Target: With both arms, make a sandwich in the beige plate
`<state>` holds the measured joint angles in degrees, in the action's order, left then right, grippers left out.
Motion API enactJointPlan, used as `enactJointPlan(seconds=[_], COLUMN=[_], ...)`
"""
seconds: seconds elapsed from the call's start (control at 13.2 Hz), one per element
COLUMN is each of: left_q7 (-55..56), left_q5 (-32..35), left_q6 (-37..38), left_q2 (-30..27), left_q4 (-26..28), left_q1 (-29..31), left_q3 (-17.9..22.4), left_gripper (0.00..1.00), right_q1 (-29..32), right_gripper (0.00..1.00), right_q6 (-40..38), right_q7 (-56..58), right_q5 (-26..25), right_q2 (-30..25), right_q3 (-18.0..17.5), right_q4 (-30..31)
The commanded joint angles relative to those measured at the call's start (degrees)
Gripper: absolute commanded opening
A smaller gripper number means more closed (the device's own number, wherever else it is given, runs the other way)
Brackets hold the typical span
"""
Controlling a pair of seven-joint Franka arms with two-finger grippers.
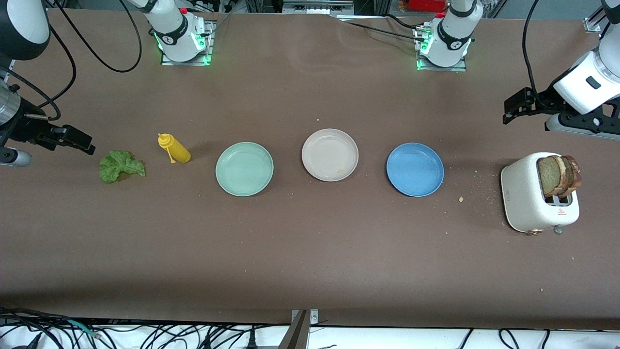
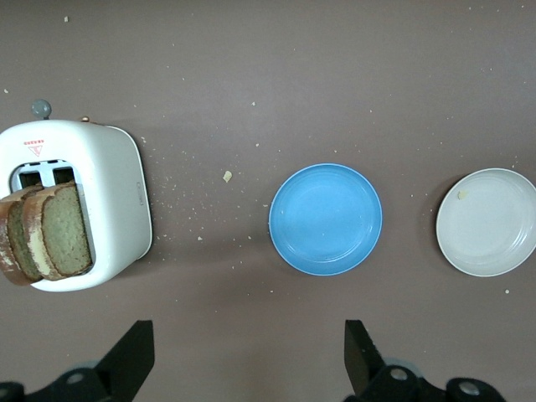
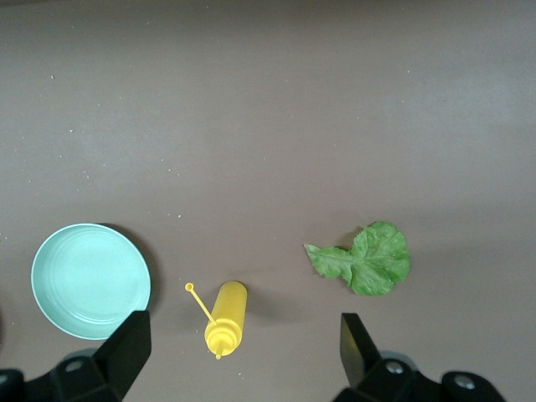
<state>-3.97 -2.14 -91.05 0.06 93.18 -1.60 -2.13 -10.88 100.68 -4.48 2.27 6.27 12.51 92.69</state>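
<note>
The beige plate (image 1: 330, 154) sits empty mid-table between a mint-green plate and a blue plate; it also shows in the left wrist view (image 2: 487, 222). Two bread slices (image 1: 559, 175) stand in a white toaster (image 1: 525, 194) at the left arm's end, also seen in the left wrist view (image 2: 50, 234). A green lettuce leaf (image 1: 120, 166) lies on the table at the right arm's end and shows in the right wrist view (image 3: 364, 258). My left gripper (image 1: 514, 109) (image 2: 249, 339) is open and empty, up over the table beside the toaster. My right gripper (image 1: 75, 139) (image 3: 245, 335) is open and empty, up beside the lettuce.
A yellow squeeze bottle (image 1: 175, 149) (image 3: 226, 316) lies between the lettuce and the mint-green plate (image 1: 244, 168) (image 3: 90, 280). The blue plate (image 1: 415, 169) (image 2: 325, 219) sits between the beige plate and the toaster (image 2: 117, 201). Crumbs lie scattered near the toaster.
</note>
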Motion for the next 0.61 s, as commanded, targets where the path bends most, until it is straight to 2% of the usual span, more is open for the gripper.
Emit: enactJointPlan(seconds=[0.0, 0.3, 0.53], left_q7=[-0.6, -0.6, -0.6], left_q5=[1.79, 1.88, 1.88], left_q6=[0.0, 0.0, 0.08], left_q2=[-0.59, -0.15, 0.38], left_q4=[0.25, -1.59, -0.98], left_q1=[0.1, 0.1, 0.28], left_q3=[-0.07, -0.07, 0.02], left_gripper=[1.0, 1.0, 1.0], right_q1=[-0.1, -0.1, -0.1], right_gripper=[1.0, 1.0, 1.0], right_q6=[-0.48, -0.48, -0.48], right_q7=[-0.61, -0.61, -0.61], right_q5=[0.46, 0.46, 0.46], right_q2=[-1.17, -1.17, -1.08], right_q3=[-0.12, -0.12, -0.03], right_q4=[0.65, 0.74, 0.65])
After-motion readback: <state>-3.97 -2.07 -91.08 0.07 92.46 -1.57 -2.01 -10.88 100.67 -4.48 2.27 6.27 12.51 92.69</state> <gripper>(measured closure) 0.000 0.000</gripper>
